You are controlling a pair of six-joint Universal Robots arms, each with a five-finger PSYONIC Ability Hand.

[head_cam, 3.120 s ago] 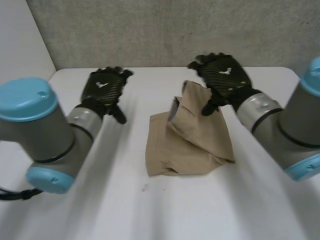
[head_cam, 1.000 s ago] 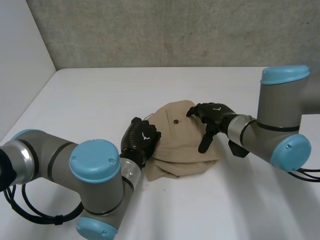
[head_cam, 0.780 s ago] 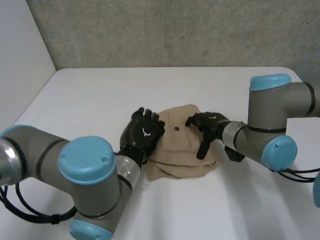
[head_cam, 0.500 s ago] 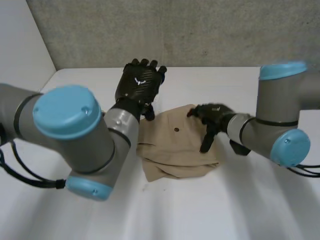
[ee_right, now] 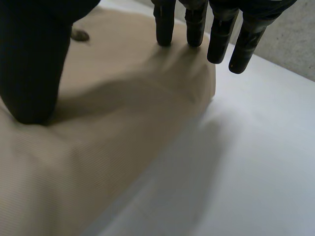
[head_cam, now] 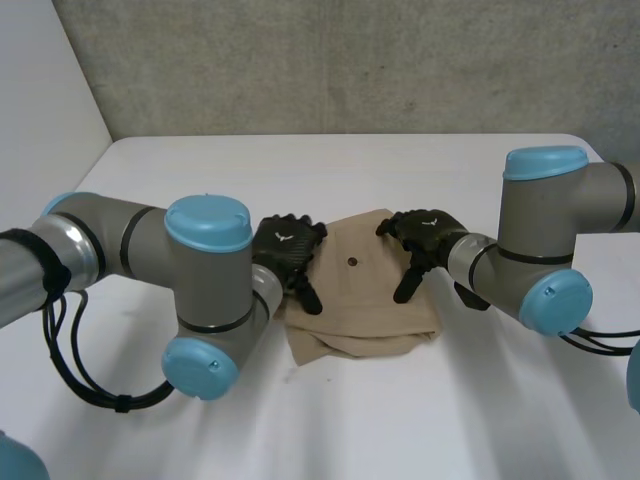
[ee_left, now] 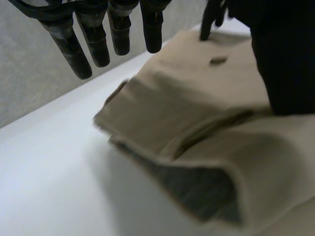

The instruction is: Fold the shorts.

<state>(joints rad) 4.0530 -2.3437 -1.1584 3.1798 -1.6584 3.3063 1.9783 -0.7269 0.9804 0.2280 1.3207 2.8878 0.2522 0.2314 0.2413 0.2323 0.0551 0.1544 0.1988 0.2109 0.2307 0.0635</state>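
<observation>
The tan shorts [head_cam: 350, 300] are lying folded into a rumpled bundle near the middle of the white table [head_cam: 470, 400]. A small dark button [head_cam: 352, 263] is showing on the top layer. Both arms are reaching in toward the bundle, one from each side.

The left hand [head_cam: 287, 248] is sitting at the bundle's left edge. Its fingers [ee_left: 74, 46] are hanging straight and slightly spread just above the cloth's far rim, and its thumb [ee_left: 288, 64] is resting on the top layer. Close under that hand, the folded edge is gaping open, so the grey inside of the fabric is showing.

The right hand [head_cam: 422, 232] is resting on the right side of the shorts. Its fingers [ee_right: 165, 22] are straight, with their tips at the rounded fold near the cloth's edge. Its thumb [ee_right: 29, 69] is pressing into the fabric and making a shallow dent. Both hands are loose and open on the cloth, neither one clamping it. The button is lying between the two hands.
</observation>
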